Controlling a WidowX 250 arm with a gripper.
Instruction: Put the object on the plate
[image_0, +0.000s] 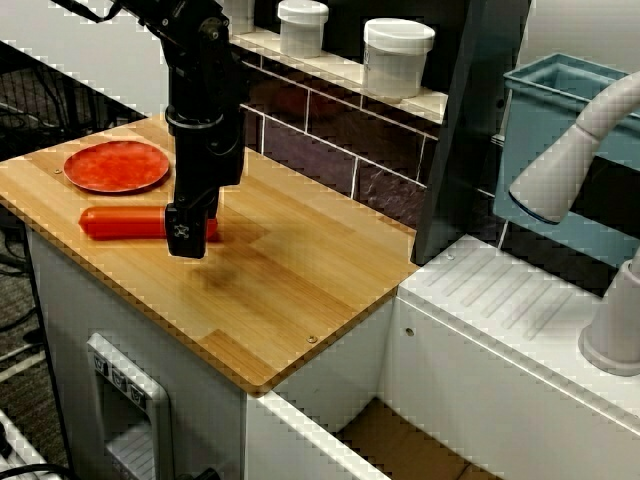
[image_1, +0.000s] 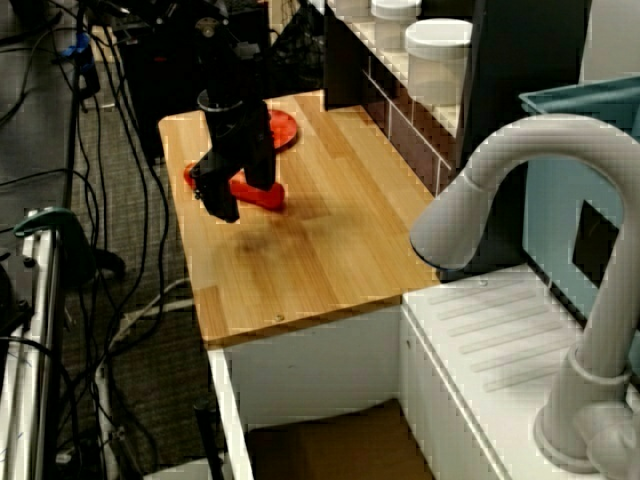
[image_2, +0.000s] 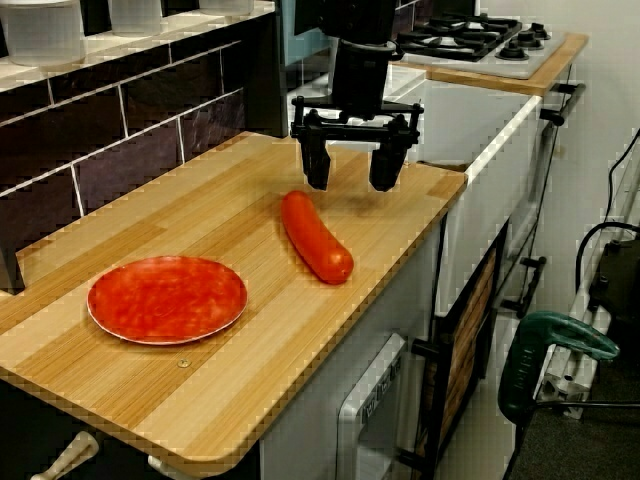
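Observation:
The object (image_2: 315, 237), a smooth red-orange sausage shape, lies flat on the wooden counter (image_2: 230, 380). The plate (image_2: 167, 298), small, round and red with a shallow rim, sits apart from it toward the counter's end and holds nothing. My black gripper (image_2: 352, 178) points down at the object's end farthest from the plate, open, with nothing between its fingers (image_2: 318, 172). In the view from the front, the gripper (image_0: 190, 238) covers the right end of the object (image_0: 125, 222), and the plate (image_0: 117, 165) lies behind it. In the view past the faucet, the gripper (image_1: 225, 203) stands in front of the object (image_1: 258, 193) and the plate (image_1: 284, 128).
White lidded jars (image_0: 398, 57) stand on the tiled ledge behind the counter. A dark upright post (image_0: 470, 130) and a blue bin (image_0: 560, 150) rise at the counter's right end, beside a grey faucet (image_1: 520, 200) over a white drainboard (image_0: 520, 310). A stove (image_2: 480, 40) is beyond.

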